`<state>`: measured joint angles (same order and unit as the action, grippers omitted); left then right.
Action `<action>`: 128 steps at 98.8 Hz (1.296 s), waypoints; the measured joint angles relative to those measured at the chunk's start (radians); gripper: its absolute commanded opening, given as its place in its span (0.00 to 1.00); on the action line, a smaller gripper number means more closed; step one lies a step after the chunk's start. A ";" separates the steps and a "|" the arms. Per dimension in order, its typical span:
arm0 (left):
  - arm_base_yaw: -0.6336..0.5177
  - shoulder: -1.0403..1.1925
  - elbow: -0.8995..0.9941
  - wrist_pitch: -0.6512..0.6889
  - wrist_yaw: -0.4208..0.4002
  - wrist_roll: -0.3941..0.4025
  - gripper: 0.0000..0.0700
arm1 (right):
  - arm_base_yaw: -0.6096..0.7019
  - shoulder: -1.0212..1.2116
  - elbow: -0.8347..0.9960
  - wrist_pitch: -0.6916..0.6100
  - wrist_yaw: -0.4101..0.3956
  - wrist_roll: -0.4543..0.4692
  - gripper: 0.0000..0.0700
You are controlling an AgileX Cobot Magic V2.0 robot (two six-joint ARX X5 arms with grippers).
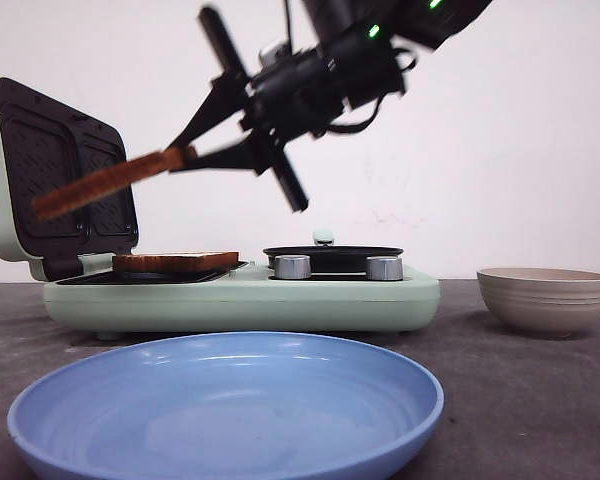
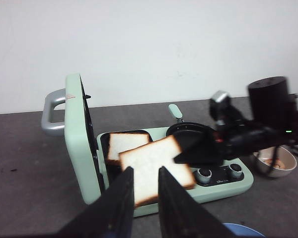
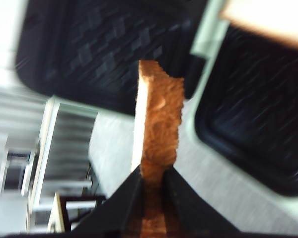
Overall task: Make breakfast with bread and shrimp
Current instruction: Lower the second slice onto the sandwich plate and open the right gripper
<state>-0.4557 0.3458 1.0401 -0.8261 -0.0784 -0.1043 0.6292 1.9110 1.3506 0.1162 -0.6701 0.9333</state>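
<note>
My right gripper (image 1: 185,157) is shut on one bread slice (image 1: 105,185) by its edge. It holds the slice tilted in the air above the left plate of the mint-green sandwich maker (image 1: 240,300). The right wrist view shows the slice's brown crust (image 3: 159,119) between the fingers. The other bread slice (image 1: 175,262) lies flat on the lower left plate. My left gripper (image 2: 145,173) is open and empty, well back from the maker. Both slices show in the left wrist view, the held one (image 2: 156,166) and the lying one (image 2: 126,144). Faint pinkish shrimp bits (image 2: 274,161) lie in the beige bowl.
The maker's lid (image 1: 50,170) stands open at the left. A round black pan (image 1: 332,255) and two knobs (image 1: 292,267) are on its right half. A beige ribbed bowl (image 1: 545,300) stands at the right. A large blue plate (image 1: 230,400) lies at the front.
</note>
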 measured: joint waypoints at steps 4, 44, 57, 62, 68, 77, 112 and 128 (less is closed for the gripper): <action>0.000 0.000 0.000 0.000 0.004 0.000 0.00 | -0.002 0.023 0.017 0.000 0.012 0.016 0.00; 0.000 0.000 0.000 0.000 0.025 0.000 0.00 | -0.029 0.113 0.060 0.013 0.043 0.093 0.00; 0.000 0.000 0.000 0.000 0.025 0.000 0.00 | -0.034 0.114 0.060 0.016 0.038 0.097 0.00; 0.000 0.000 0.000 0.000 0.026 0.001 0.00 | -0.034 0.114 0.060 0.016 0.034 0.097 0.00; 0.000 0.000 0.000 0.000 0.025 0.001 0.00 | -0.034 0.114 0.060 0.016 0.019 0.097 0.00; 0.000 0.000 0.000 0.000 0.025 0.002 0.00 | -0.035 0.115 0.060 0.016 0.007 0.097 0.00; 0.000 0.000 0.000 0.000 0.052 0.005 0.00 | -0.034 0.116 0.060 0.016 -0.043 0.097 0.00; 0.000 0.000 0.000 0.000 0.057 0.005 0.00 | -0.034 0.116 0.060 0.016 -0.043 0.097 0.06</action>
<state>-0.4557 0.3458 1.0401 -0.8265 -0.0216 -0.0994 0.5949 2.0270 1.4105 0.1318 -0.7135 1.0302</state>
